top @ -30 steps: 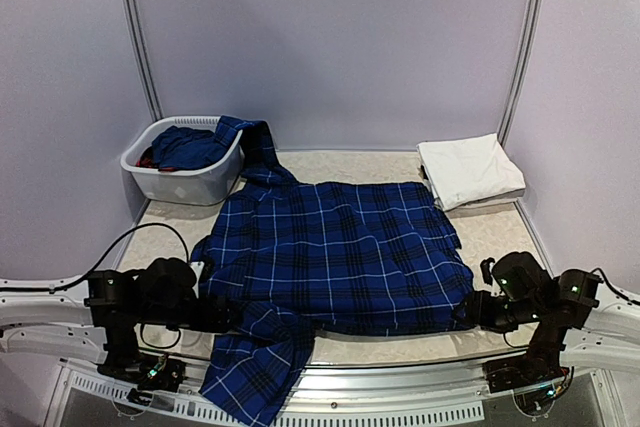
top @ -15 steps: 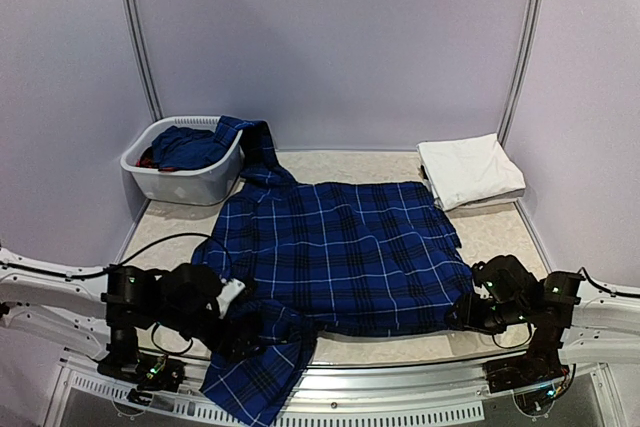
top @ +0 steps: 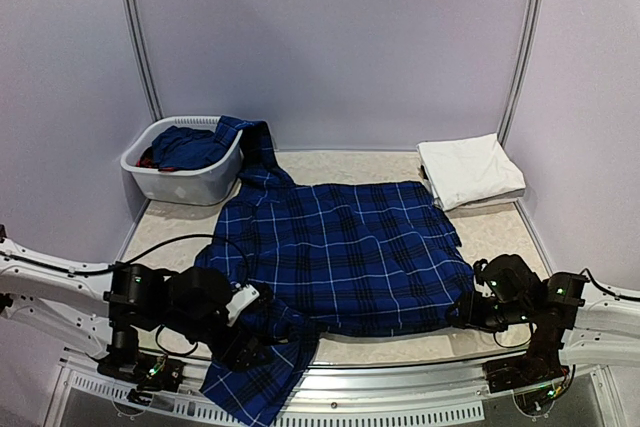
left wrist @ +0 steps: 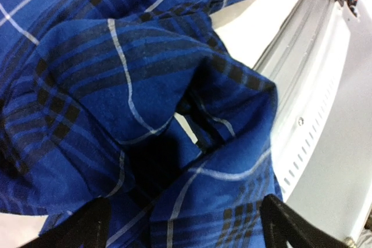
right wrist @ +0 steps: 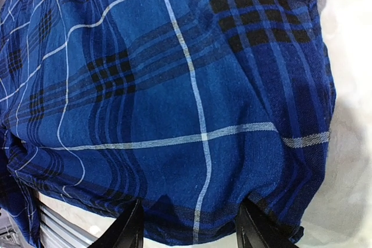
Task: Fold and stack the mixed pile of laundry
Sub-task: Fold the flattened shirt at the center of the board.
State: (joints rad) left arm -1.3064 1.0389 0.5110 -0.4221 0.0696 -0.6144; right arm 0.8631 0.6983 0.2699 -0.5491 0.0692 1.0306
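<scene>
Hanging over the near left edge of the table [top: 500, 237], one sleeve [top: 250, 382] of the blue plaid shirt [top: 345, 247] droops below the table's front. Just above it the left pincer [top: 250, 345] is pushed into the bunched cloth where that sleeve meets the shirt's body. The left wrist view shows its two fingers [left wrist: 87, 227] spread wide, with a puckered fold of plaid lying loose in the gap.

At the near right, the right pincer [top: 466, 309] sits at the shirt's near right corner. In the right wrist view its fingers stand apart with the shirt's hem running across between them. The tips are in view over the cloth, but I cannot tell whether they touch it.

The shirt's body lies spread flat over the middle of the table. Its far sleeve [top: 255, 147] reaches up over the rim of the white plastic basket [top: 165, 187] at the far left. Inside the basket lie a solid blue garment [top: 190, 145] and a sliver of red cloth [top: 147, 159]. At the far right, just beside the shirt's far right corner, rest the folded white trousers [top: 470, 172].
</scene>
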